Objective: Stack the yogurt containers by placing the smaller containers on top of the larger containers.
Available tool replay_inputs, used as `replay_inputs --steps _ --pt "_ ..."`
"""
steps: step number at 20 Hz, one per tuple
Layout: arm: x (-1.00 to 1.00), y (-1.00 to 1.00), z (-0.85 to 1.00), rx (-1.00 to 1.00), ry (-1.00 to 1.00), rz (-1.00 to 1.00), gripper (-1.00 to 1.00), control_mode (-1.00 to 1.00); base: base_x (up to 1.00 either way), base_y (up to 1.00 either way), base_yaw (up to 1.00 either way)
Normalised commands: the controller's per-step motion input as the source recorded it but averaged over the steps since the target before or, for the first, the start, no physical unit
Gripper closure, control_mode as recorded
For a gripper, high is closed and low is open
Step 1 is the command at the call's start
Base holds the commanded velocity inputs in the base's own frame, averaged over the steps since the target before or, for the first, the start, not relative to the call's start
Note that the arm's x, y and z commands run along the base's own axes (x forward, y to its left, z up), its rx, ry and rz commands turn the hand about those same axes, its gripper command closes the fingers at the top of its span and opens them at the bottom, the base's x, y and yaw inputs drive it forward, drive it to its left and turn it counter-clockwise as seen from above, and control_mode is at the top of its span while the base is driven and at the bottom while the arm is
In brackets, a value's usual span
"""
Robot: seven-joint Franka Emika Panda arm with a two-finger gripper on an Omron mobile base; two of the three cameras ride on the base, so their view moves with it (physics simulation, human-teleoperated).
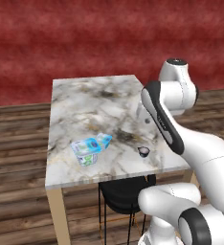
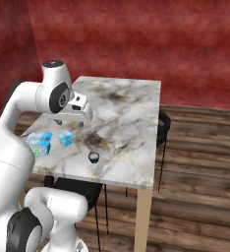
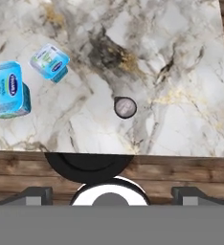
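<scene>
The larger container, a squarish tub with a bright blue top, stands on the marble table near its front left. Just beside it and a little apart sits the small light-blue tub, tilted. The tiny dark cup with a pale top stands alone closer to the front edge. My gripper hangs well above the table's front part, open, its fingertips wide apart with nothing between them. It looks straight down at the cup.
A black round stool is tucked under the table's front edge. Another dark seat stands at the table's right side. A wooden floor and a red wall surround the table.
</scene>
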Motion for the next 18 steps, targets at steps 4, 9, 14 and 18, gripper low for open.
replay_inputs --steps 4,9,14,18 --pt "0.0 0.18 -0.13 0.05 0.0 0.0 -1.0 -1.0 0.0 0.0 0.0" --pt "0.0 0.13 -0.07 0.07 0.0 0.0 -1.0 -1.0 0.0 0.0 0.0" --pt "0.0 0.07 -0.05 0.07 0.0 0.0 -1.0 -1.0 0.0 0.0 0.0" --pt "0.0 0.05 -0.06 0.08 0.0 0.0 -1.0 -1.0 0.0 0.0 0.0"
